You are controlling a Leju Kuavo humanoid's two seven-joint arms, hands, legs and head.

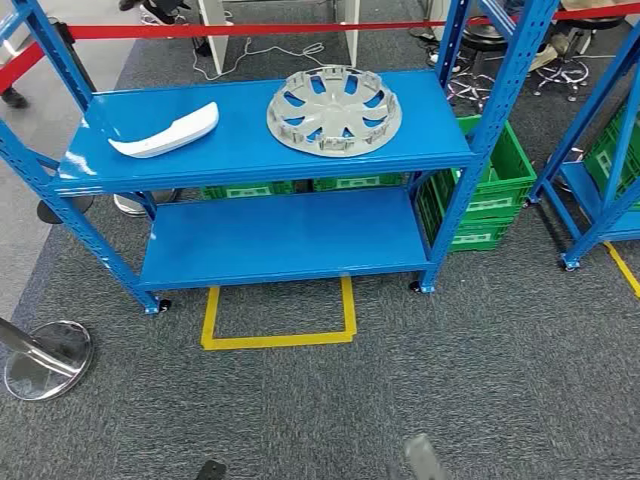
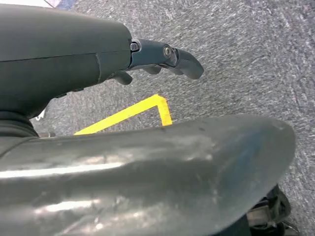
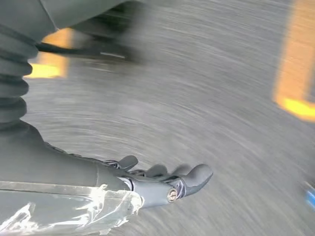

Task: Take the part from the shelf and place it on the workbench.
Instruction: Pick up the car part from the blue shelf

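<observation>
Robot facing the blue shelf, both arms hanging low, nothing picked up yet.

The left hand and the right hand hang low over the grey carpet, each holding nothing, fingers stretched out loosely and touching no object; the right wrist view is blurred, so that arm seems to be swinging. Well ahead of both hands and above them, two parts lie flat on the top shelf board, probably laid out within easy reach: a white curved trim piece toward the left-hand side and a grey wheel cover toward the right-hand side. Which one is wanted I cannot tell. Yellow floor tape lies between the hands and the shelf, likely marking where the robot should stand.
</observation>
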